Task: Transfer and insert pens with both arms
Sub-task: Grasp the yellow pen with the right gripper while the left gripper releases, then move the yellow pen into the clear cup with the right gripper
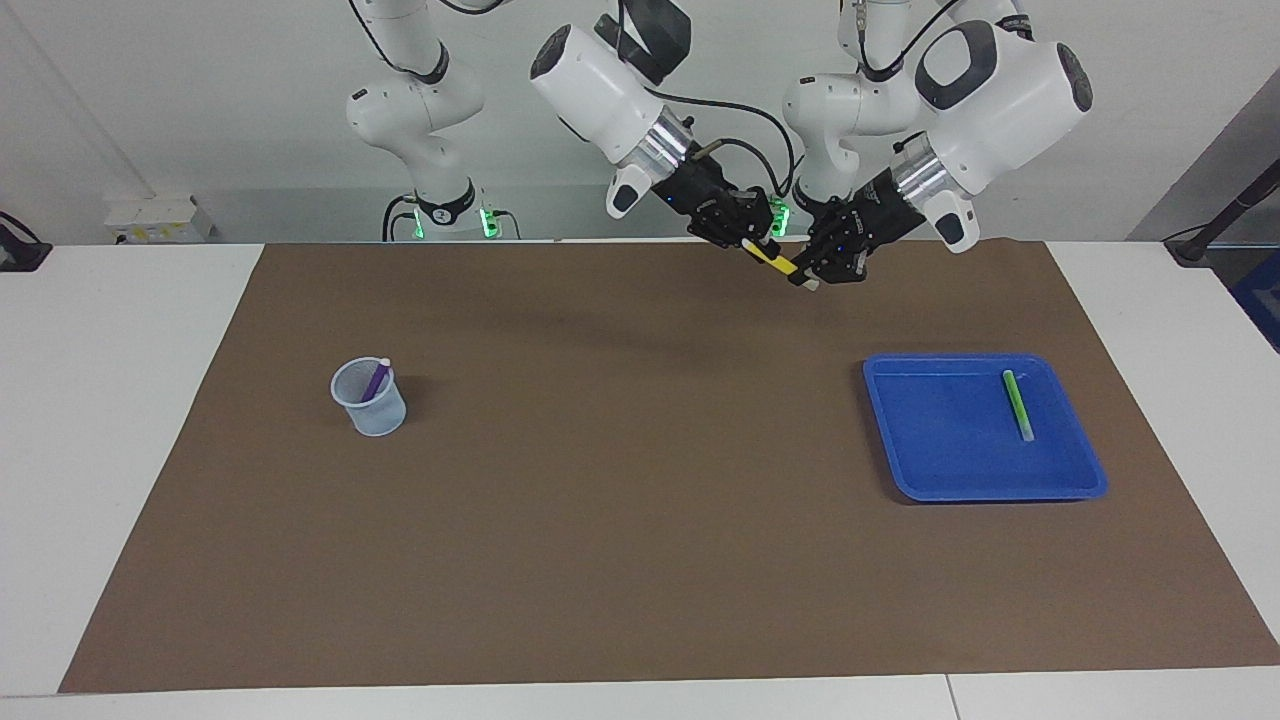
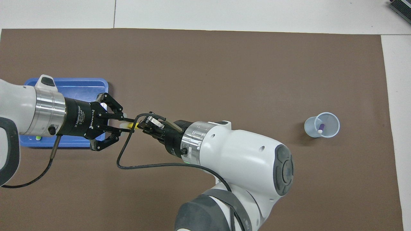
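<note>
Facing view
Brown mat point(image 1: 640, 560): spread over white table point(image 1: 120, 450), filling the foreground.
Blue tray point(image 1: 930, 470): toward the left arm's end, green pen point(image 1: 1018, 405) lying flat in it.
Clear cup point(image 1: 370, 400): toward the right arm's end, purple pen point(image 1: 376, 378) standing tilted inside.
Right arm: elbow high, forearm slanting down; right gripper point(image 1: 750, 245) clenched on the yellow pen point(image 1: 775, 260).
Left arm: forearm angled down to meet it; left gripper point(image 1: 812, 278) at the pen's pale cap end, grip impossible to judge.
Yellow pen: aloft between both grippers, over the middle of the mat.

Overhead view
Right arm: bulky wrist in foreground, right gripper point(image 2: 139, 124) closed on the yellow pen point(image 2: 133, 125).
Left gripper point(image 2: 123, 122): links splayed, slanting steeply down, over the blue tray's point(image 2: 80, 84) corner.
Clear cup point(image 2: 322, 124): purple pen point(image 2: 321, 128) cap up.
</note>
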